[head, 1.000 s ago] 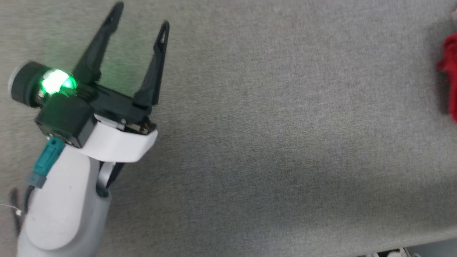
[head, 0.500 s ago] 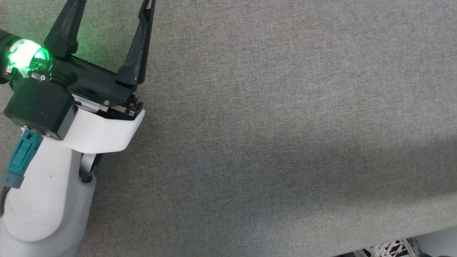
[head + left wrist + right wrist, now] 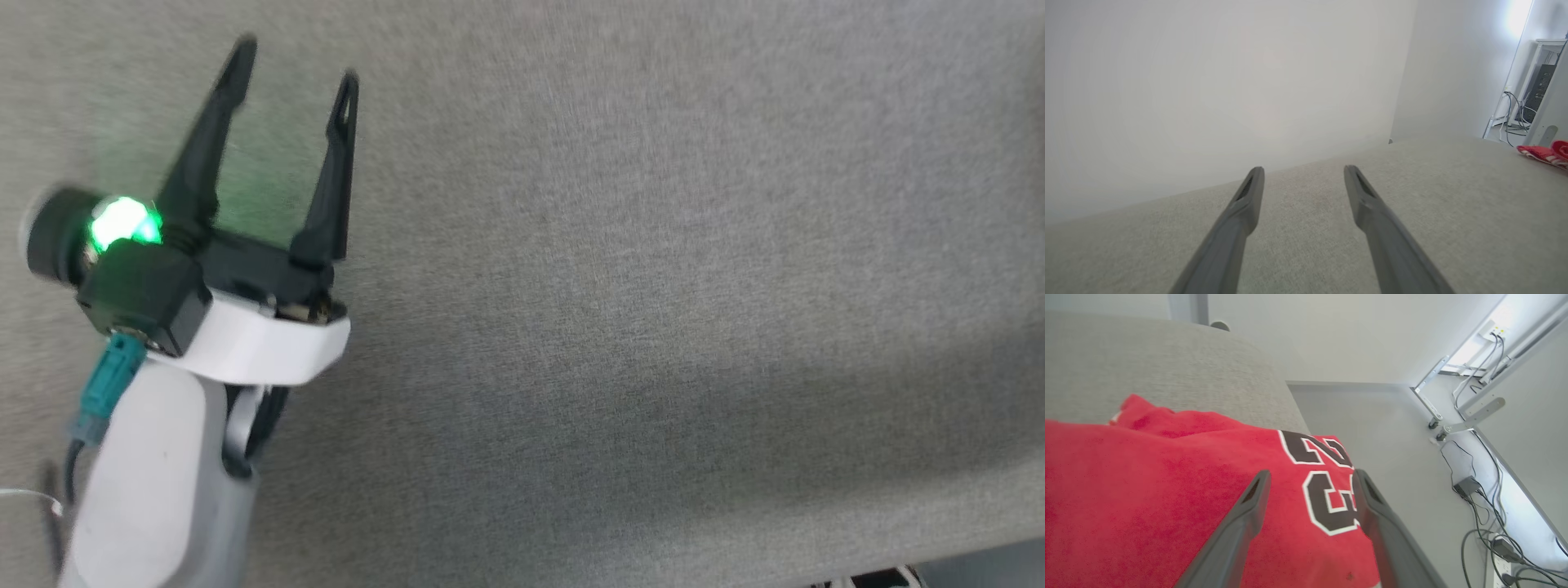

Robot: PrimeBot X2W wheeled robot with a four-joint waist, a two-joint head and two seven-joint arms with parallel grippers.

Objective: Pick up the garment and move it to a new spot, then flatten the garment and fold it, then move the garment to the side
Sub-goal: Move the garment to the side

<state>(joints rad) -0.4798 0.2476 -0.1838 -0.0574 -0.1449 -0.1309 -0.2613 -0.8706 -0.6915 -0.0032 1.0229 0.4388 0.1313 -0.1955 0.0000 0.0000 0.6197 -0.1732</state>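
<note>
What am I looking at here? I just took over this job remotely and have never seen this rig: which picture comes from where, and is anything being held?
This is a two-armed robot at a table covered in grey fabric. The head view looks down from the robot's head: you see its left gripper, two dark fingers on a pale forearm, spread open with nothing between them. The picture is a bit blurred.

The left wrist view looks along that same gripper toward a white wall. At its far right edge a bit of the jersey lies on the table.

The right wrist view looks along the right gripper. Its fingers stand apart just above the red jersey, near its black numerals. The jersey lies on the table by an edge, with floor and cables beyond.

Nothing is held.
</note>
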